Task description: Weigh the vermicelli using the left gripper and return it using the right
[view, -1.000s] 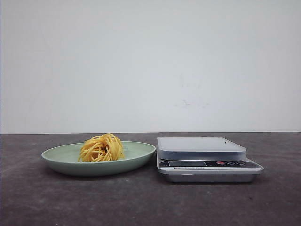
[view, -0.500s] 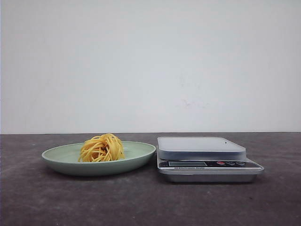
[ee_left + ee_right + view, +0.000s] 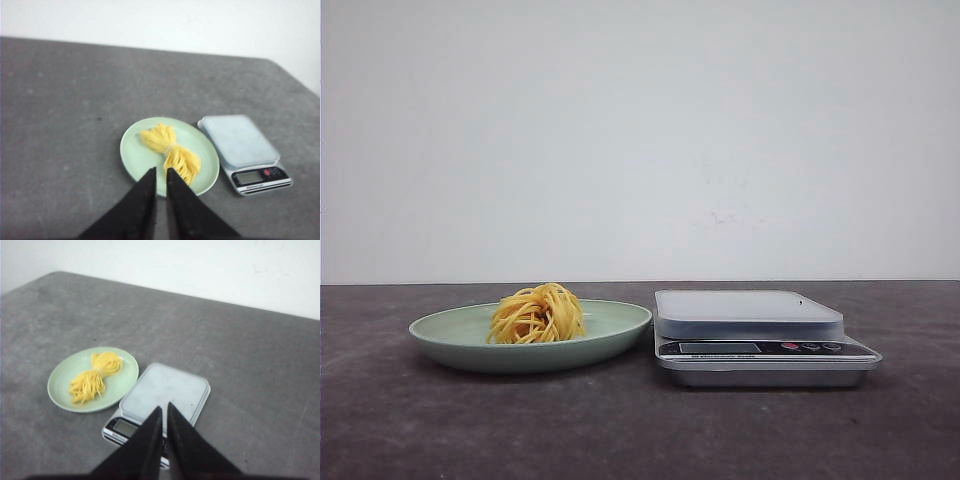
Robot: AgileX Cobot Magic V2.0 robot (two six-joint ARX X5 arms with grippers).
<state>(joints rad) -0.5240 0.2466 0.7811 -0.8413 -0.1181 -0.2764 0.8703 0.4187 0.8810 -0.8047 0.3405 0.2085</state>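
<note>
We count one pale green plate (image 3: 610, 322), one bundle of vermicelli (image 3: 536, 314) and one kitchen scale (image 3: 760, 338) on the dark table (image 3: 420, 430). Going left to right in the front view, the plate comes first, with the vermicelli lying on it near its middle; the scale stands just beside the plate's right rim, its grey platform bare and its display strip facing the camera. From the wrist views we see the vermicelli as a yellow bundle pinched at its middle, spreading out at both ends.

Against the frames from a second and half a second ago, we find nothing shifted in the front view: plate, noodles and scale sit where they were, and no arm has entered that view.

The left gripper (image 3: 161, 172) hangs above the table with its dark fingers nearly closed, only a thin gap between them, holding nothing; its tips appear over the plate's near rim. The right gripper (image 3: 164, 412) is likewise nearly closed and empty, poised short of the scale.
</note>
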